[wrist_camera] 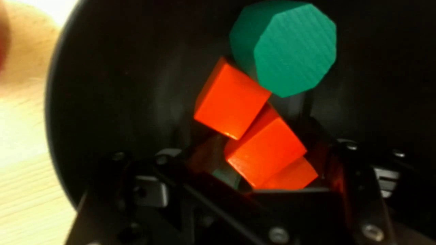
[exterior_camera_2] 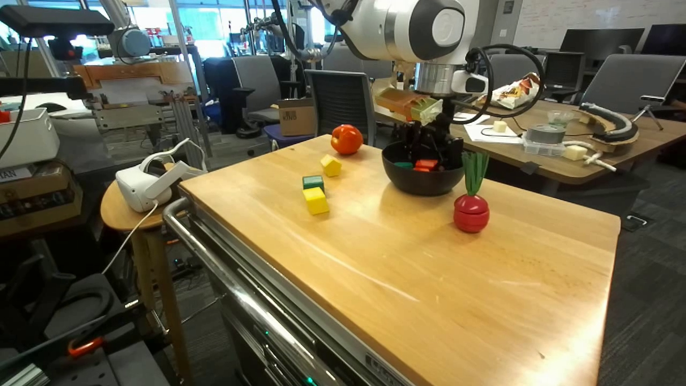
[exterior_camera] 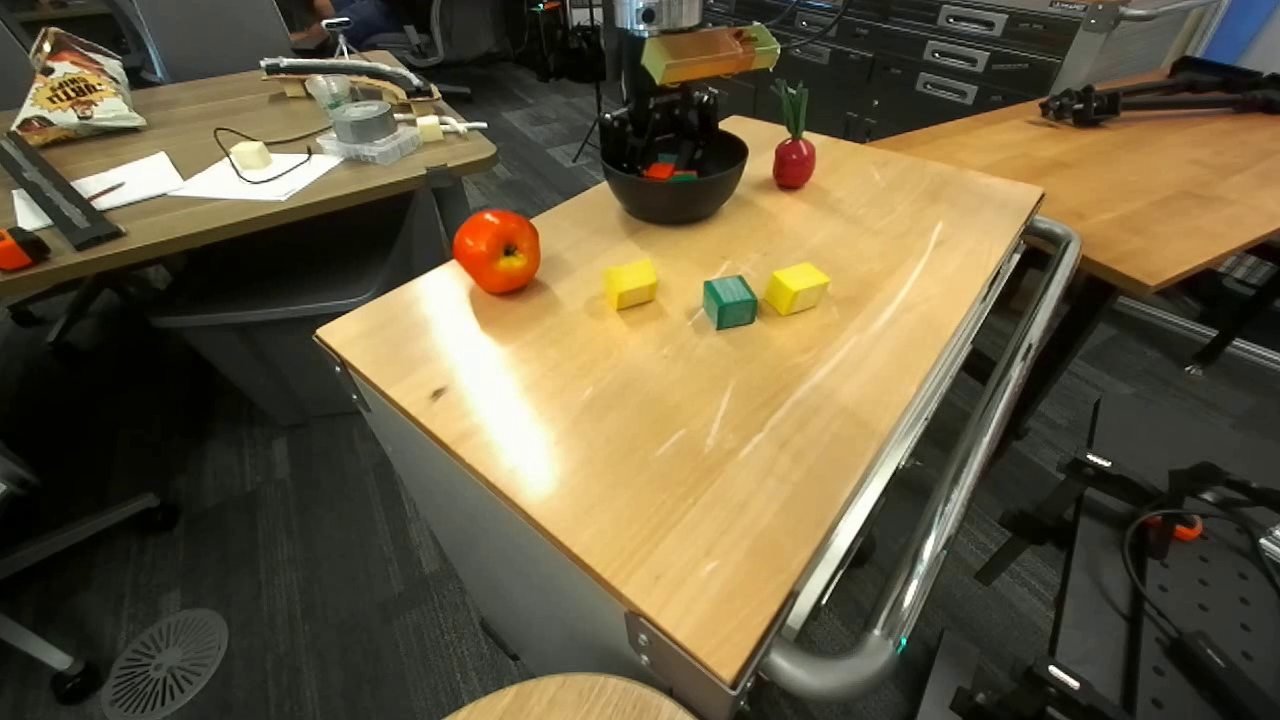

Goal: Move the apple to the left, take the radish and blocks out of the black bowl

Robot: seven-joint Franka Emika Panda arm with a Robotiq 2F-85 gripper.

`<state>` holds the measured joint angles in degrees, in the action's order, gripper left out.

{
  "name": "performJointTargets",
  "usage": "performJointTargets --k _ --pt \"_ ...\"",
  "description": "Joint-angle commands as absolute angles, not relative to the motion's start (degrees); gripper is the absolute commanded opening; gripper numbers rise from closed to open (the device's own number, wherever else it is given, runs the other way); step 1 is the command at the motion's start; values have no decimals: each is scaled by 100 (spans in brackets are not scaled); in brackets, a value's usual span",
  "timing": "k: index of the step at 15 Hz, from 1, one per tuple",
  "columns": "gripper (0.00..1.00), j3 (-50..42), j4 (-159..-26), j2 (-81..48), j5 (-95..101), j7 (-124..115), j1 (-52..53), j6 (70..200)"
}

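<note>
Beside black bowl (exterior_camera: 672, 204): radish (exterior_camera_2: 471, 213), long axis vertical, leaves (exterior_camera_2: 475, 172) up.

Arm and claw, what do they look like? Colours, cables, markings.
White arm with dark joint housing, silver metal collar, looped black cables. Orange and yellow-green attachment above a black claw with shiny screw heads. No legible markings.

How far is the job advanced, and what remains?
Looks done: the radish, two yellow blocks and one green block are on the table. The apple stands apart from the black bowl; its move is unconfirmed. In hand: the end effector is down in the bowl at red blocks, grip unclear. Remaining: these and another green block.
</note>
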<state>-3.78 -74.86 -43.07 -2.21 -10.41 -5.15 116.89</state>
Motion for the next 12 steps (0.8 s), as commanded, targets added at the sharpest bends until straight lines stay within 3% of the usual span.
performJointTargets --k 1,2,3,9,12 --pt "33 -456 -7145 -4490 -232 -1229 -465 11532" --pt "25 -465 -7131 -4499 -226 -1269 -457 11531" --pt "24 -469 -7117 -4493 -223 -1301 -453 11520" --pt "24 -466 -7459 -4017 -209 -1319 -444 11734" --pt "24 -569 -8464 -3018 166 -1053 -334 12304"
